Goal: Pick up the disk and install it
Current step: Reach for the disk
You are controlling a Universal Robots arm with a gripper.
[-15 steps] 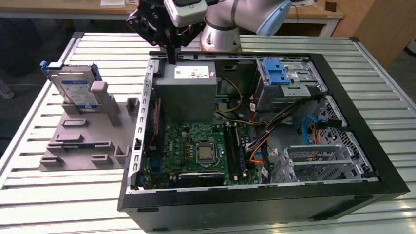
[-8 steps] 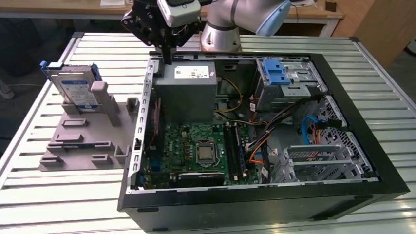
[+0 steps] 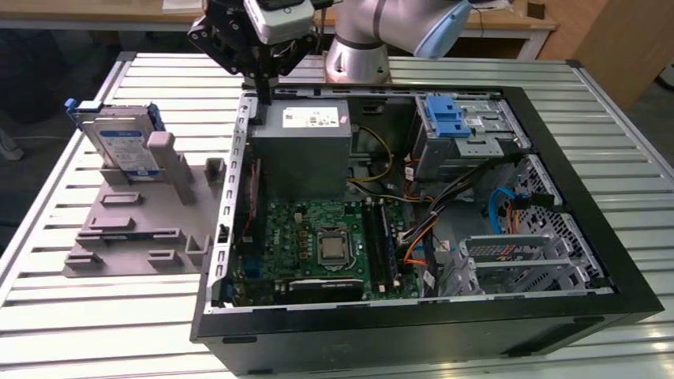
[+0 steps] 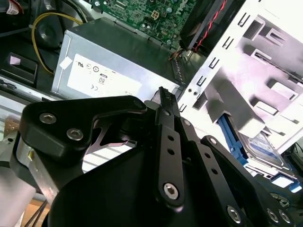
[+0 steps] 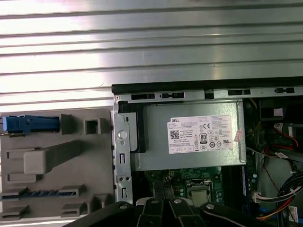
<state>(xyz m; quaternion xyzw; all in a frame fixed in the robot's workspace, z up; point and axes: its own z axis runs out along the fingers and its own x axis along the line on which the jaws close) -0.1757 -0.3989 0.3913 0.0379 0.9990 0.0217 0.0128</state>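
With the exterior view read as a clock face centred on the open computer case [image 3: 421, 320], the disk [image 3: 118, 146] stands just past nine o'clock. It is outside the case, over the slatted metal table [image 3: 63, 316]. It sits on edge, leaning a little, at the far end of a grey holder [image 3: 137, 237], and its blue frame shows around the silver body. Only the holder touches it. In the first wrist view its blue edge [image 5: 31, 124] shows from above in the same holder.

The gripper [image 3: 260, 91] hangs between ten and eleven o'clock, over the case's far corner. Its tips are just above the case wall, beside the grey power box [image 3: 305, 150]. From the disk it lies at about two o'clock, well apart. Its fingers [image 4: 163, 101] are pressed together with nothing between them.

Inside the case, the green circuit board [image 3: 316, 237] lies at about eight o'clock. A blue latch [image 3: 453, 118] sits just past twelve, on a metal cage [image 3: 495, 130].
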